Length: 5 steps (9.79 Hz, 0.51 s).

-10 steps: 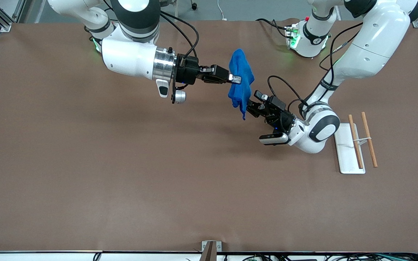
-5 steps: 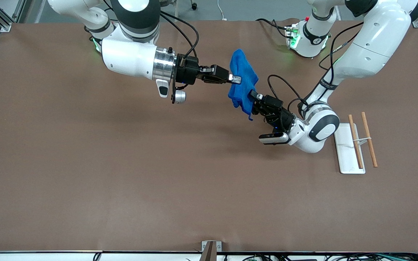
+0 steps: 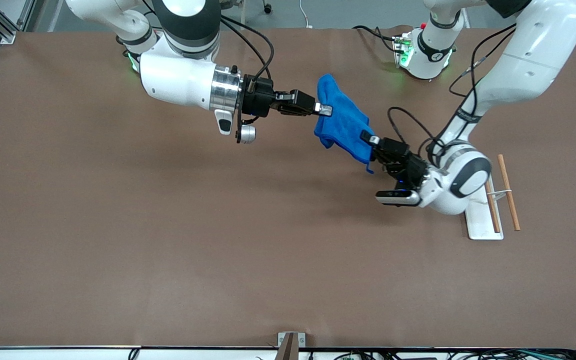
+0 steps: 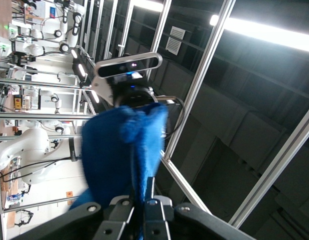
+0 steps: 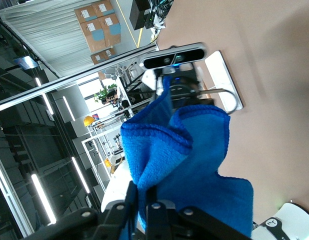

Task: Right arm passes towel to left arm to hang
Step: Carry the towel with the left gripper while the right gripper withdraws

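Observation:
The bright blue towel (image 3: 342,126) hangs in the air over the table, stretched between both grippers. My right gripper (image 3: 327,109) is shut on its upper part, and blue cloth is pinched between the fingers in the right wrist view (image 5: 144,202). My left gripper (image 3: 369,140) is shut on the towel's lower corner, and the cloth (image 4: 119,155) rises from between its fingers (image 4: 153,192). A small blue loop or corner dangles just below the left gripper. The towel (image 5: 189,160) spreads out from the right gripper toward the left arm's wrist camera (image 5: 172,57).
A white rack base (image 3: 478,222) with two wooden rods (image 3: 508,197) lies on the brown table at the left arm's end, partly covered by the left arm's wrist (image 3: 460,180). Cables run by both arm bases.
The left gripper shut on the towel's lower edge and drew it toward the left arm's end, pulling the hanging cloth taut. The right arm stayed where it was.

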{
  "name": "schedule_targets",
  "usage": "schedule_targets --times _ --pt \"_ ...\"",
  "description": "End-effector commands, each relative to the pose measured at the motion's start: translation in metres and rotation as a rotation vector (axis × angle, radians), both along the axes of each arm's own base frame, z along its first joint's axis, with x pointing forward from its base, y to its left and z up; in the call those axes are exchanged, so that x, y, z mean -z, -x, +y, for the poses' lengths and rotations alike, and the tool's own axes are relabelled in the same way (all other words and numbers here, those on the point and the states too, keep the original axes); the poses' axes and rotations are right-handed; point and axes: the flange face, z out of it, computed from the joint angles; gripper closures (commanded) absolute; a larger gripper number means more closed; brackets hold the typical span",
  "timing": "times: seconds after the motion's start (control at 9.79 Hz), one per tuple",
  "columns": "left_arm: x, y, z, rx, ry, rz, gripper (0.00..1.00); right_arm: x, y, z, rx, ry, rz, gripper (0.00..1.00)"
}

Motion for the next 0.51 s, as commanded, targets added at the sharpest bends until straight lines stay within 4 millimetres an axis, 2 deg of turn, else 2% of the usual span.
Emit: schedule_targets --times 0.0,0.2,0.41 --pt "-0.03 -0.009 0.036 0.009 -0.092 0.042 1.0 0.013 -0.009 -0.02 0.024 0.021 0.012 0.0" --pt "-0.057 -0.026 0.079 0.058 -0.239 0.026 1.0 0.023 -0.028 -0.054 0.022 0.139 -0.055 0.0" --pt "-0.073 -0.037 0.116 0.092 -0.386 0.03 1.0 0.048 -0.048 -0.103 0.006 0.304 -0.111 0.0"
